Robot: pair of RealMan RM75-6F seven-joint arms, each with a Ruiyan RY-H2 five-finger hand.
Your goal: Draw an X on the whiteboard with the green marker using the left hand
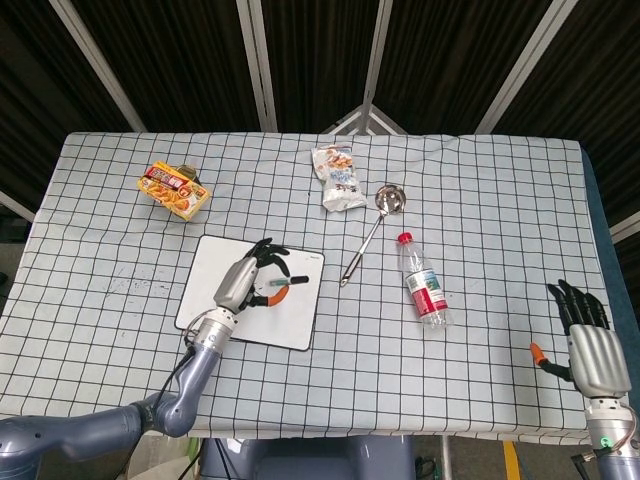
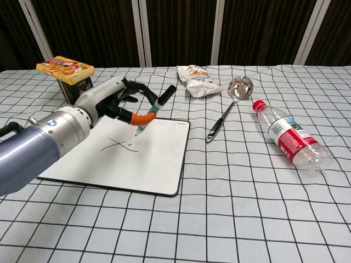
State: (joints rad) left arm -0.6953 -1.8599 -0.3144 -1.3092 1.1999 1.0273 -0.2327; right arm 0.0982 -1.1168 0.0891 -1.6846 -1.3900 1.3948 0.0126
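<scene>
My left hand (image 2: 112,98) (image 1: 245,282) hangs over the whiteboard (image 2: 159,164) (image 1: 206,292) and grips the green marker (image 2: 154,111) (image 1: 283,283). The marker is tilted, its black cap end up to the right and its tip pointing down, a little above the board. A dark X mark (image 2: 118,144) is drawn on the board, below and left of the tip. My right hand (image 1: 588,343) stays at the table's front right corner, fingers apart, holding nothing; the chest view does not show it.
A yellow food box (image 2: 64,70) stands behind the board at the far left. A snack bag (image 2: 194,80), a metal ladle (image 2: 230,103) and a lying water bottle (image 2: 288,137) sit to the right of the board.
</scene>
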